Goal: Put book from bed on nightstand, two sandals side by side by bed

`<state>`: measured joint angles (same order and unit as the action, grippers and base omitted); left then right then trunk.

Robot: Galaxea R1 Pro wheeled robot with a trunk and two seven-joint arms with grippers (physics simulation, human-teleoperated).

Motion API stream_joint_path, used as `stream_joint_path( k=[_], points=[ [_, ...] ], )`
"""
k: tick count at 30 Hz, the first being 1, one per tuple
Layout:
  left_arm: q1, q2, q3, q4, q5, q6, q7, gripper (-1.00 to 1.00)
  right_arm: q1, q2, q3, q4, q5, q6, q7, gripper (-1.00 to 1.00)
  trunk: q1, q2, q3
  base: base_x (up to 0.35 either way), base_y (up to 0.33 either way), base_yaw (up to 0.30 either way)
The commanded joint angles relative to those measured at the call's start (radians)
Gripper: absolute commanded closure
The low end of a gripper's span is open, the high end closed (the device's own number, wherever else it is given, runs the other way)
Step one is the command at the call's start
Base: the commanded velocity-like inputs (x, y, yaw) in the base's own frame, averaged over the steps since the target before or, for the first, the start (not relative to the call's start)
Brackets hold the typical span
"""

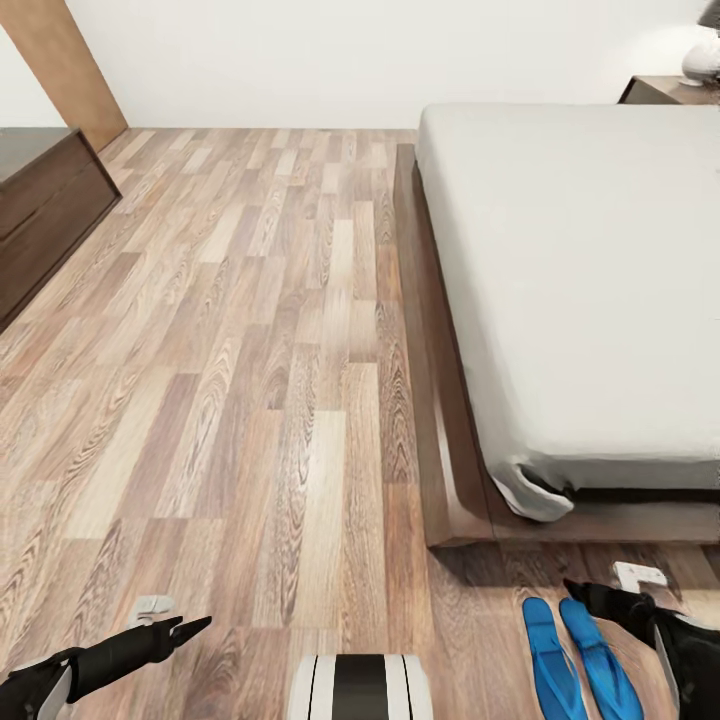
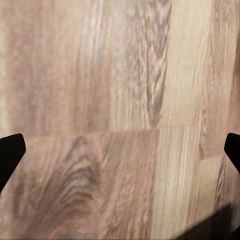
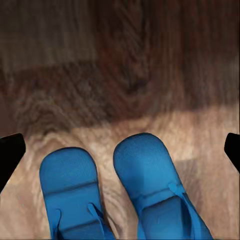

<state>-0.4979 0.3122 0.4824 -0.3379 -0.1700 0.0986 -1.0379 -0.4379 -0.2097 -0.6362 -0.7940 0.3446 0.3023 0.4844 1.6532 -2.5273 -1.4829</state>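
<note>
Bedroom scene, looking down from the robot's head. Wide low bed (image 1: pixel 560 290) with plain off-white mattress and dark wooden frame. Wood-plank floor (image 1: pixel 250 350) stretching away from the bed's long side toward a white wall. Dark wooden nightstand (image 1: pixel 665 90) tucked at the far corner of the bed, beside its head, with the base of a pale lamp (image 1: pixel 703 60) on top. Low dark cabinet (image 1: pixel 45 215) well apart from the bed, across the open floor. No book visible on the part of the mattress in sight.

Two bright blue sandals (image 1: pixel 580 655) lying flat on the floor just past the foot end of the bed, near its corner, side by side and almost touching, toes pointing away from the bed frame. Seen close up from the right wrist as well: left sandal (image 3: pixel 70 192) and right sandal (image 3: pixel 152 182), rounded heels in view, straps facing up.

Right pincer (image 1: pixel 610 600) hovering just above the sandals, near the foot of the bed, fingers spread wide apart and pinching nothing. Left pincer (image 1: pixel 180 630) held low over bare floor, well apart from the bed; fingers likewise spread, black fingertips (image 2: pixel 10 150) at the far edges of the left wrist view, nothing between them.
</note>
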Motion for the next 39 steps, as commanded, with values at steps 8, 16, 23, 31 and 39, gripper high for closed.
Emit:
stream_joint_path(
  k=[8, 16, 23, 31, 39],
  points=[
    [-0.001, -0.007, 0.008, -0.001, -0.009, 0.009, -0.001, -1.00, 0.007, -0.074, -0.300, -0.045, 0.009, 0.117, 0.289, -1.00, -0.004, 0.002, 0.030, 0.000, 0.000, 0.000],
    [-0.001, -0.010, 0.007, 0.076, -0.013, -0.019, 0.013, -1.00, 0.013, -0.076, -0.431, 0.313, 0.014, -0.031, 0.326, -1.00, -0.007, 0.004, 0.061, 0.000, 0.000, 0.000],
    [-0.001, -0.008, 0.005, 0.125, -0.013, -0.107, 0.047, -1.00, 0.013, -0.074, -0.434, 0.378, 0.014, -0.127, 0.328, -1.00, -0.010, 0.005, 0.088, 0.000, 0.000, 0.000],
    [0.000, -0.013, 0.005, 0.144, -0.012, -0.124, 0.058, -1.00, 0.013, -0.073, -0.435, 0.386, 0.015, -0.160, 0.329, -1.00, -0.014, 0.007, 0.119, 0.000, 0.000, 0.000],
    [0.000, -0.008, 0.006, 0.145, -0.011, -0.124, 0.056, -1.00, 0.013, -0.074, -0.435, 0.386, 0.014, -0.162, 0.331, -1.00, -0.018, 0.009, 0.150, 0.000, 0.000, 0.000]
  ],
)
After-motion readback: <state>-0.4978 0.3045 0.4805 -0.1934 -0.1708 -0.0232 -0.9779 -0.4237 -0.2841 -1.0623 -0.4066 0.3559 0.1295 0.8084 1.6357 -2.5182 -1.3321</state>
